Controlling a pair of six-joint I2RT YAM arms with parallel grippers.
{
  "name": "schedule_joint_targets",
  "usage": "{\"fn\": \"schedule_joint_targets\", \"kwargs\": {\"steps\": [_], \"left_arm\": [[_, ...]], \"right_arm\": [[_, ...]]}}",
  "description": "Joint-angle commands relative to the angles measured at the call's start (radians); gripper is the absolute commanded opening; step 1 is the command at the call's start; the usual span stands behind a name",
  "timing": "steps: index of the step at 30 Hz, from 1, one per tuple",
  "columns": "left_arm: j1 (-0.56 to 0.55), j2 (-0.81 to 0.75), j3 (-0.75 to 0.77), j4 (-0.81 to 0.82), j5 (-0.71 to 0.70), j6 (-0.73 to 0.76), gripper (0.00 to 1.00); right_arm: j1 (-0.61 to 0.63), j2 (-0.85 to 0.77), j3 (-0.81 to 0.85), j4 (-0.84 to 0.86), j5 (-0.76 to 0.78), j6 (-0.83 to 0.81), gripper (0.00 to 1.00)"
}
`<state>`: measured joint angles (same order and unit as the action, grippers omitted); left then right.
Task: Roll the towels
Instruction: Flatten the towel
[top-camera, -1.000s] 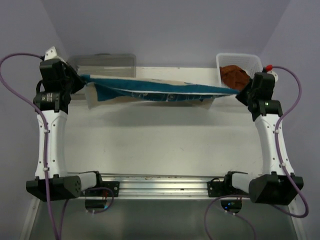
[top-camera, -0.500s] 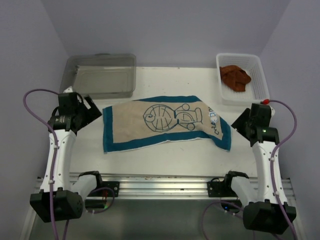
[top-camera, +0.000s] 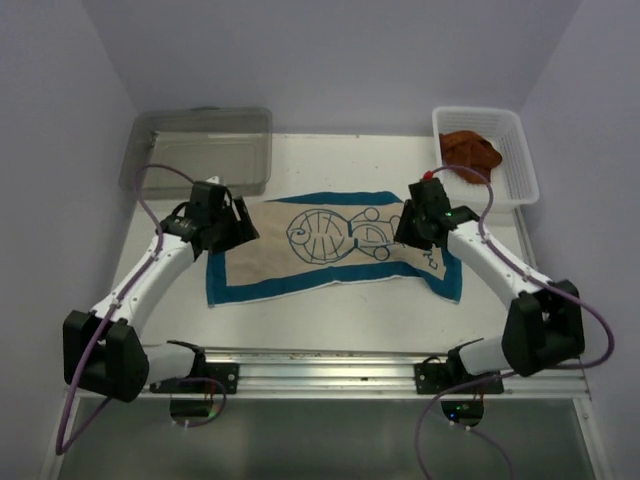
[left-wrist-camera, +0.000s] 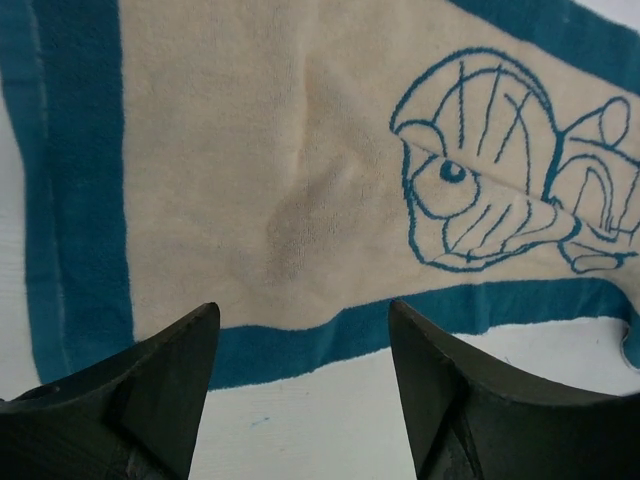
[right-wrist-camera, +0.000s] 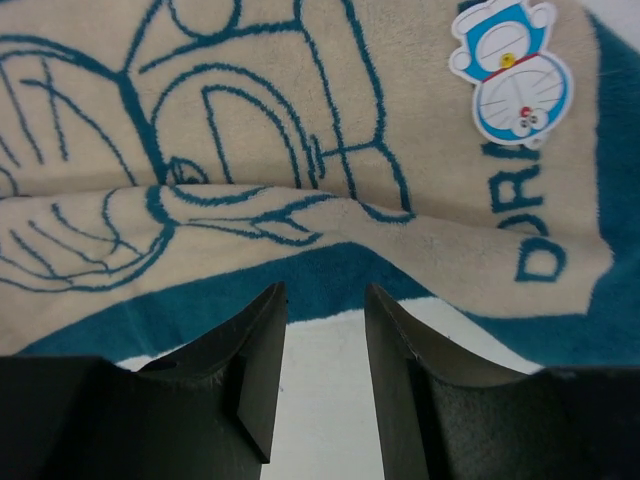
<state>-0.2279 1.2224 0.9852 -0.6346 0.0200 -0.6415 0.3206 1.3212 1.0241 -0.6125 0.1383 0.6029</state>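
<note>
Cream towel (top-camera: 330, 250) flat, rust towel (top-camera: 472, 152) in basket (top-camera: 522, 165): two towels; left gripper (left-wrist-camera: 300, 320) and right gripper (right-wrist-camera: 325, 295) spread.

**Room to reach around a spread towel**

Flat across mid-table (top-camera: 330, 320): cream towel (top-camera: 300, 265). Above its left end, left gripper (top-camera: 238, 224), jaws apart; above its right end, right gripper (top-camera: 404, 228), jaws apart. Bare strip in front, toward the arm bases. Blocking the far left corner, clear plastic bin (top-camera: 205, 150); far right, white mesh basket (top-camera: 524, 172) holding rust-brown towel (top-camera: 470, 150).
</note>
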Motion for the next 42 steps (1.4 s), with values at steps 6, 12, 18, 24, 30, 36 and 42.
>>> {"fn": "schedule_joint_targets", "kwargs": {"steps": [6,12,18,24,30,36,42], "left_arm": [[-0.094,0.155,-0.085,0.153,-0.049,-0.084,0.72],[-0.102,0.256,-0.137,0.156,-0.071,-0.107,0.72],[-0.1,0.184,-0.137,0.109,-0.113,-0.126,0.72],[-0.1,0.111,-0.088,0.072,-0.154,-0.112,0.73],[-0.102,0.206,-0.036,0.104,-0.108,-0.109,0.73],[-0.102,0.296,-0.036,0.147,-0.08,-0.107,0.73],[-0.1,0.316,-0.095,0.158,-0.068,-0.133,0.73]], "right_arm": [[0.055,0.269,0.054,0.14,-0.049,0.04,0.42],[0.081,0.345,-0.015,0.194,-0.072,0.057,0.42],[0.167,0.319,-0.134,0.195,-0.057,0.092,0.43],[0.287,0.17,-0.268,0.172,-0.042,0.195,0.43],[0.365,0.052,-0.325,0.067,-0.034,0.227,0.43],[0.203,-0.123,-0.195,-0.026,0.063,0.083,0.49],[-0.003,0.085,0.009,-0.009,0.021,-0.041,0.49]]}}
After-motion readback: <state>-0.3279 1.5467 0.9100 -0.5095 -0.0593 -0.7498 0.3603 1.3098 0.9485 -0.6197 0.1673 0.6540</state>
